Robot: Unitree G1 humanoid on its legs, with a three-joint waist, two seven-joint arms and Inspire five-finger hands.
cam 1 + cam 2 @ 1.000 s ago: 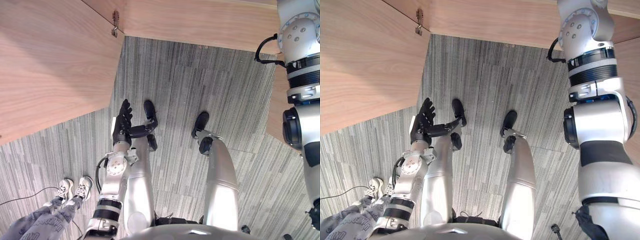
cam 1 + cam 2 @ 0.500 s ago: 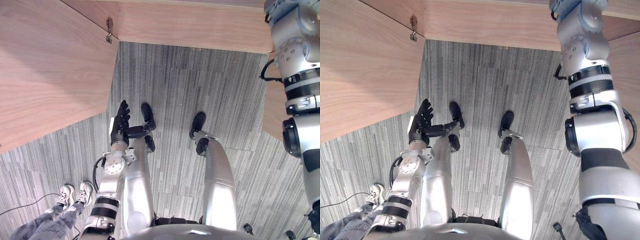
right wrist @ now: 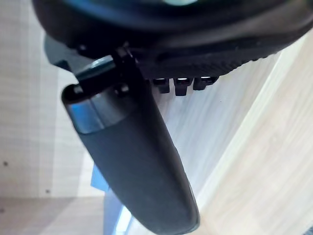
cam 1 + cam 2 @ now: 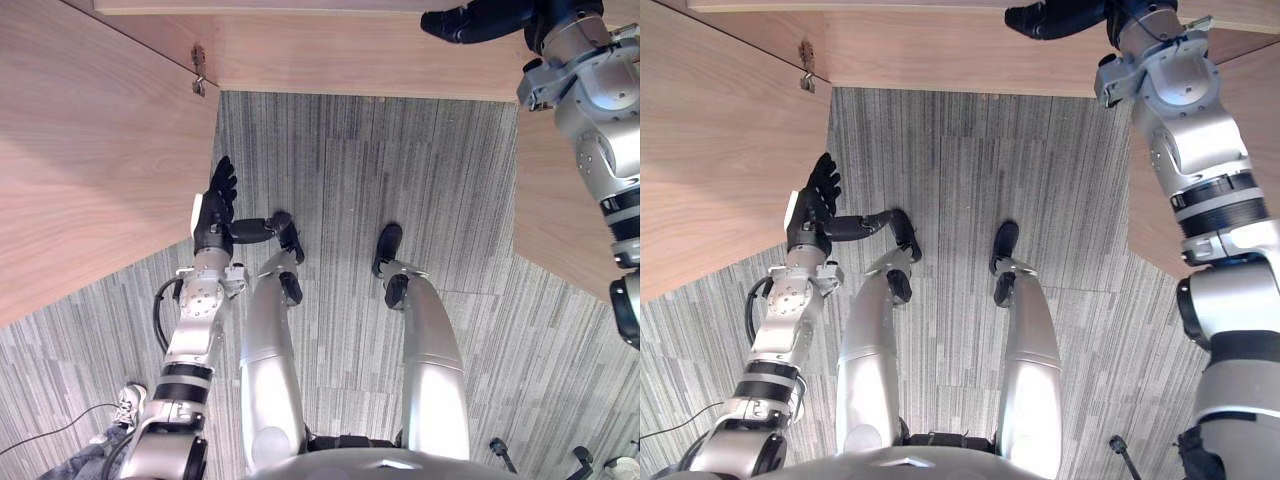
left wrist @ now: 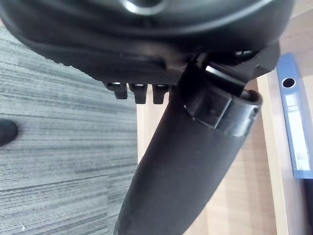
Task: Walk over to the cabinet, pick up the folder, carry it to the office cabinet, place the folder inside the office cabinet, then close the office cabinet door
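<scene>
I reckon folder is in; cabinet door, upper left, not yet shut. Left robot hand & right robot hand both wide, empty.

Folder label — print illegible

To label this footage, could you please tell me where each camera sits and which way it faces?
Left eye view: on the head, looking down at carpet, the cabinet and its open door; both arms, left hand low, right hand raised.
Right eye view: beside it, same scene; both share hands, door, carpet.
Left wrist view: on that wrist, along its open hand towards the cabinet and a blue folder.
Right wrist view: on that wrist, along its open hand towards the cabinet; blue edge, likely the folder.
</scene>
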